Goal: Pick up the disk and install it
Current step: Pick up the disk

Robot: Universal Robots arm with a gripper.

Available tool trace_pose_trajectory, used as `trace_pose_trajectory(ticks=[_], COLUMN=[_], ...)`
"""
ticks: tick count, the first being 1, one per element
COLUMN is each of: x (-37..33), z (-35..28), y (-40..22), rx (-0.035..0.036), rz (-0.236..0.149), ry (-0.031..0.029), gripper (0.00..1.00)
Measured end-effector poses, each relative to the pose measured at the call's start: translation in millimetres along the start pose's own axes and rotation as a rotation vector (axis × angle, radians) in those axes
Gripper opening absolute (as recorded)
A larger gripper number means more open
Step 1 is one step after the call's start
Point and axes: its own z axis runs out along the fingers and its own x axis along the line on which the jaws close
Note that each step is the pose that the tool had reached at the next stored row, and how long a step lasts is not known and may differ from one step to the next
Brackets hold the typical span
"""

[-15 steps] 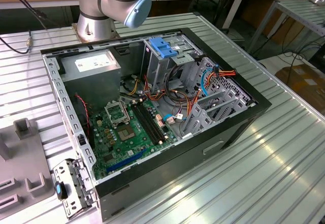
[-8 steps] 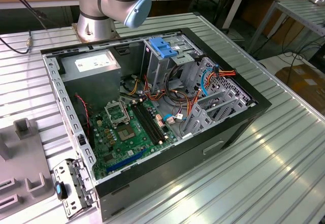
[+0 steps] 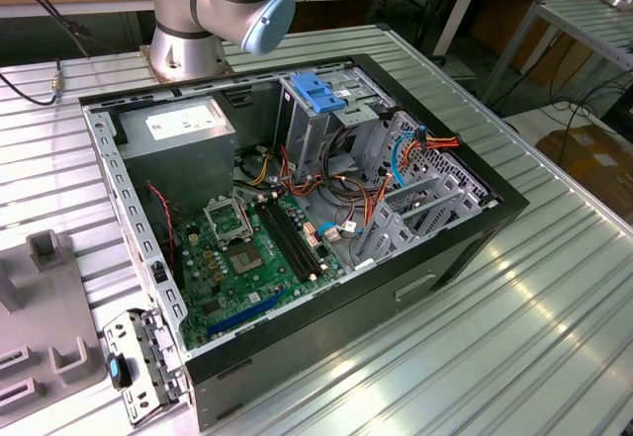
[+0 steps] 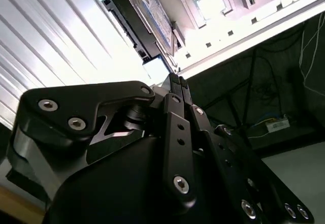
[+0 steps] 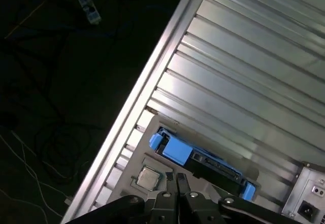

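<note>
Hand [image 5: 177, 179]: pinched closed, gripping nothing | near the disk [image 5: 203, 164] | disk resting in grey holder [image 5: 152, 158] on table [image 5: 244, 56]

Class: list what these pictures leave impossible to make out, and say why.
Exterior view: the arm is cut off by the top edge.
Second wrist view: the processor chip has its face washed out by glare.
First wrist view: the gripper is cut off by the bottom edge, and the floor cables are lost in darkness.
</note>
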Motion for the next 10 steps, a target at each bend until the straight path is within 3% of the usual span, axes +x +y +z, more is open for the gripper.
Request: trace_pose_trajectory(ticks=[8,10], x=[-0.1,-0.5], z=[0.2,0.4], y=[-0.1,0.7], rx=[0.0014,0.006], rz=[-0.158,-0.192], ry=[0.0086,0.0074], gripper=[0.15,0.15])
